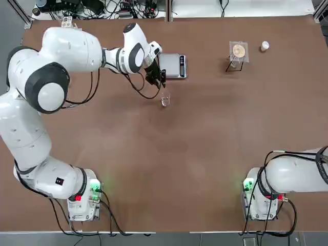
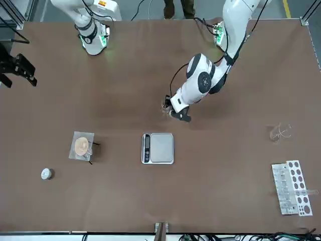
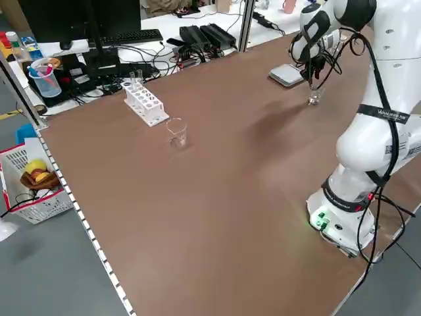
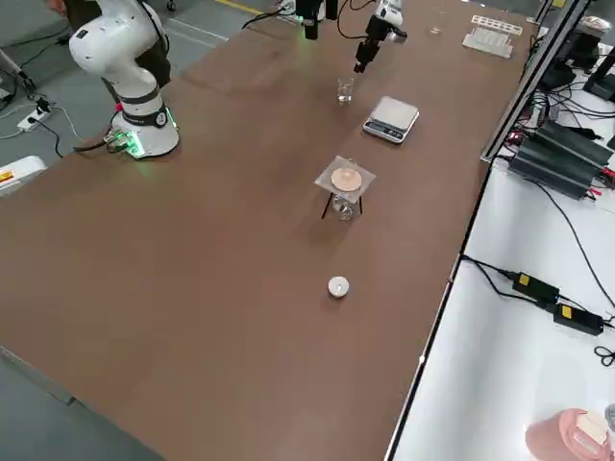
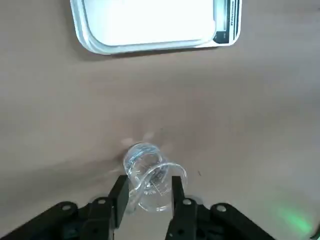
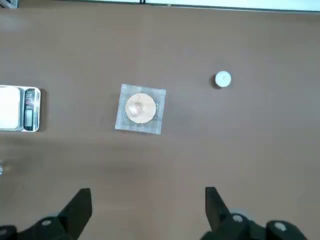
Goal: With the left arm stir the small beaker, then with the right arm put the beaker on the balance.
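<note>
Mostly bare brown table [image 1: 205, 154], cables [image 1: 128, 7] behind

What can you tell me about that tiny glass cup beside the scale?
The small beaker is a tiny clear glass cylinder with an open flared rim and faint printed markings. It stands upright on the brown table, close to the balance but apart from it. The left gripper hovers right above it, one dark finger on either side of the rim. Whether the fingers touch the glass cannot be told, nor whether anything is inside.
</note>
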You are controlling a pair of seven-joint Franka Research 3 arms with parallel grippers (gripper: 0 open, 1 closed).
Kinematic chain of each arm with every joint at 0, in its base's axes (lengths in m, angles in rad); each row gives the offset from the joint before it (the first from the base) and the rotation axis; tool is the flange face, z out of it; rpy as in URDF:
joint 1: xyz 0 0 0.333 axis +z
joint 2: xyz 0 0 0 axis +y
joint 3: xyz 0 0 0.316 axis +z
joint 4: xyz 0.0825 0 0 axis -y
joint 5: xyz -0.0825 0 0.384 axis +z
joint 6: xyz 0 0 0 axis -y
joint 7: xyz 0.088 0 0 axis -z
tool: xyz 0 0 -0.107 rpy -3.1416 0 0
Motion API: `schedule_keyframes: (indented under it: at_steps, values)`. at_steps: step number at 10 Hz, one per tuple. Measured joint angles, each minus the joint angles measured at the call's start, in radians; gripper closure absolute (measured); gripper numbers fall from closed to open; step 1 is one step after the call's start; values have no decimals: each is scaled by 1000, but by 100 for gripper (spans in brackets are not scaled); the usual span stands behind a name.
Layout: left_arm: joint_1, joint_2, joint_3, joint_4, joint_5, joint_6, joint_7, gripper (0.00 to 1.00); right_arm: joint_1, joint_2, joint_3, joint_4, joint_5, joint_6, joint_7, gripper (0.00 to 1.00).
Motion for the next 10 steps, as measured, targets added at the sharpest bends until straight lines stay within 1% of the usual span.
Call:
schedule_keyframes:
  at_steps: [2, 10]
  values:
    - [-1, 4, 0, 4, 0, 0, 0, 58, 0, 0, 0, 0, 0, 0, -2, 0]
    - [-4, 6, -1, 5, 0, 0, 0, 67, 0, 0, 0, 0, 0, 0, -3, 0]
